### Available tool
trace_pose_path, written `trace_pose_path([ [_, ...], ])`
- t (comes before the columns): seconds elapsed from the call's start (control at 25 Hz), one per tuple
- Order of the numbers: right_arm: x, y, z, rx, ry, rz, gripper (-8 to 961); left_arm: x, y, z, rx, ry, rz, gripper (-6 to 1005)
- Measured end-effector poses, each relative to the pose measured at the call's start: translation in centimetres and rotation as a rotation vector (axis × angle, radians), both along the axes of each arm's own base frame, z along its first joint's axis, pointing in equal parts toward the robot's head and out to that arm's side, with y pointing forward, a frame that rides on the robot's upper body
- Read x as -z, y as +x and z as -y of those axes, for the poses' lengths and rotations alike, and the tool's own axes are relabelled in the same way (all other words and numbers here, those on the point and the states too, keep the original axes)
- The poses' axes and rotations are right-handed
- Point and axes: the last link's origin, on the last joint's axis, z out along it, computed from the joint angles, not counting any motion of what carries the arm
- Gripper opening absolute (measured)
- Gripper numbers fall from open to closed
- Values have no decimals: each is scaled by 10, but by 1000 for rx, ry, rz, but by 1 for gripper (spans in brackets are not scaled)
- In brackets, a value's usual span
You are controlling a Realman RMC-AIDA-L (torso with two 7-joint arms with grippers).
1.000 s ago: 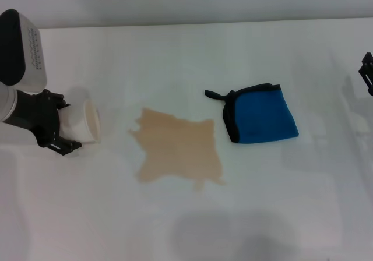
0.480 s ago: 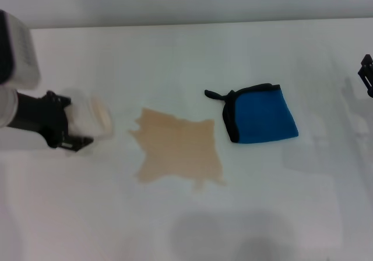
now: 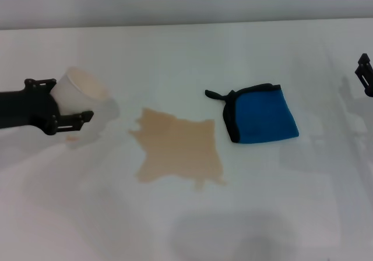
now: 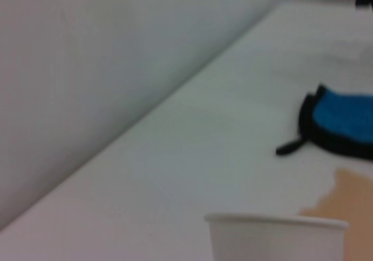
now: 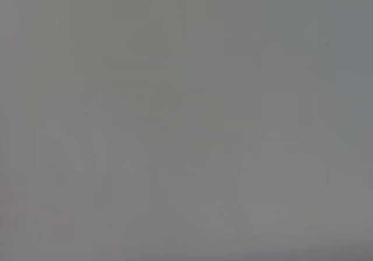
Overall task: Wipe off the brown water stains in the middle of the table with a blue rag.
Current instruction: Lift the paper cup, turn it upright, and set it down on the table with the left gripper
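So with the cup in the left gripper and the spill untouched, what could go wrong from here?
1. The left gripper holds the white paper cup tilted beside the tan-brown puddle; any leftover liquid could drip onto the white table.
2. The folded blue rag with black trim lies apart from the puddle, ungrasped; the right gripper sits at the table's far edge, so its reach may drag the black loop.

Our left arm reached in low from the left edge, its left gripper (image 3: pixel 69 102) clamped around a paper cup (image 3: pixel 78 92) held tilted. Our right gripper (image 3: pixel 365 73) sat parked at the far right edge.
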Motion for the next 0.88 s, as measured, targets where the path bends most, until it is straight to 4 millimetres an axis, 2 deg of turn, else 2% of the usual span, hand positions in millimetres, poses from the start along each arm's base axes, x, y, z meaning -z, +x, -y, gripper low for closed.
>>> trace_pose_path([
  [0.04, 0, 0, 0, -1, -1, 0, 828, 0, 0, 0, 0, 0, 0, 723],
  [0.08, 0, 0, 0, -1, -1, 1, 828, 5, -4, 10, 5, 58, 81, 722],
  [0.2, 0, 0, 0, -1, -2, 1, 828, 10, -12, 22, 6, 159, 167, 722],
  [0.64, -2, 3, 1, 8, -1, 12, 827, 29, -42, 45, -88, 403, 354, 722],
  [0.88, -3, 3, 1, 6, 0, 18, 827, 36, -51, 49, -174, 544, 419, 721],
])
